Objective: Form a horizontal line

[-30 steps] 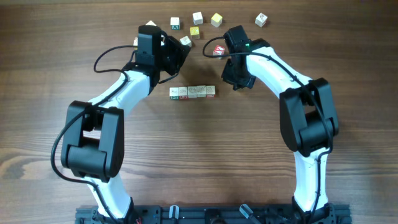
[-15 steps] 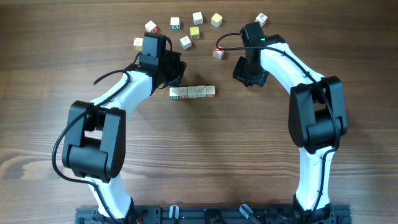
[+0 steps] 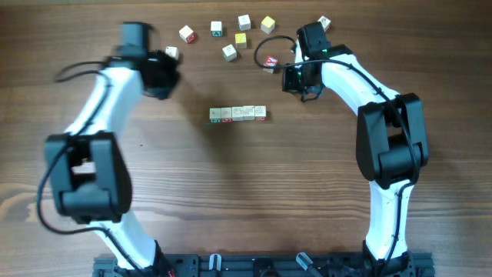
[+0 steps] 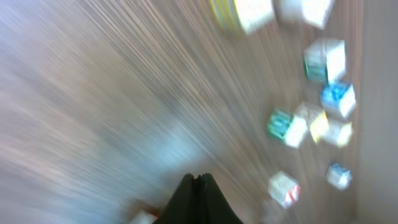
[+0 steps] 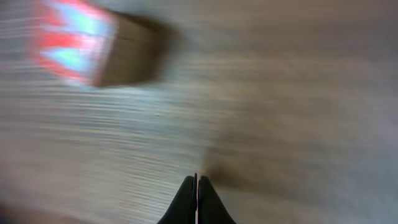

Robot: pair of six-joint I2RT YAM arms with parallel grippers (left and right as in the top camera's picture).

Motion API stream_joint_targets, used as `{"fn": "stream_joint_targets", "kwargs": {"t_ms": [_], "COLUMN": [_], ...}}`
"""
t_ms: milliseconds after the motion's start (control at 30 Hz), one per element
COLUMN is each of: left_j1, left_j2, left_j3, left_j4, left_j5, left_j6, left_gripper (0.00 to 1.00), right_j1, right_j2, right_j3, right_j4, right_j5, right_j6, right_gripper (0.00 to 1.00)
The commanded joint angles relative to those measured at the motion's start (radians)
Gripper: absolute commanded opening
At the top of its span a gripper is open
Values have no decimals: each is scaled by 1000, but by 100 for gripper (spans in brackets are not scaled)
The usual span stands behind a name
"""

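1. Two claws sit far up the desk (image 3: pixel 231 192). The left claw (image 4: pixel 198 182) is out at the far left with its fingers pressed together. The right claw (image 5: pixel 196 182), likewise pressed together, hovers just beside a red-marked cube (image 3: pixel 269 61).
2. The horizontal line (image 3: pixel 238 114) lies mid-desk, its long axis running left to right, cubes edge to edge.
3. Bare wood surrounds the row, and the loose cubes (image 3: pixel 229 51) lie well apart above it.

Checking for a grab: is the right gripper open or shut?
Shut. The right gripper has its tips pressed together, nothing between them.
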State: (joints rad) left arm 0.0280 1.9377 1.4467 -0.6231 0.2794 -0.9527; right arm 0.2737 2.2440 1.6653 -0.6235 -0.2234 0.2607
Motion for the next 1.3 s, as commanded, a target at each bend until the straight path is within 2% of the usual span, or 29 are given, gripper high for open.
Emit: {"fn": "stream_joint_targets", "kwargs": {"t_ms": [0, 100, 200, 533, 667, 833, 967, 1267], "left_j1": [97, 136, 149, 148, 148, 148, 148, 147], "left_j2": [-37, -37, -37, -37, -36, -36, -36, -36], "left_j3": [16, -7, -37, -99, -101, -101, -101, -101], "left_j4": [-156, -235, -230, -128, -124, -123, -123, -124], "left_j5": [-151, -292, -342, -344, -344, -344, -344, -344], "left_j6": [140, 138, 138, 137, 137, 137, 137, 134], "left_gripper": [4, 4, 4, 4, 4, 4, 4, 4], "right_j1": [4, 20, 53, 185, 196, 208, 209, 210], "right_j2": [17, 17, 17, 17, 17, 17, 21, 68], "right_j3": [76, 92, 92, 92, 92, 92, 92, 91], "right_j4": [60, 130, 184, 193, 178, 93, 99, 101], "right_j5": [-146, -253, -304, -157, -174, -202, -201, -195], "right_j6": [-309, -447, -526, -632, -636, -758, -811, -813], "right_gripper": [5, 4, 5, 4, 4, 4, 4, 4]}}
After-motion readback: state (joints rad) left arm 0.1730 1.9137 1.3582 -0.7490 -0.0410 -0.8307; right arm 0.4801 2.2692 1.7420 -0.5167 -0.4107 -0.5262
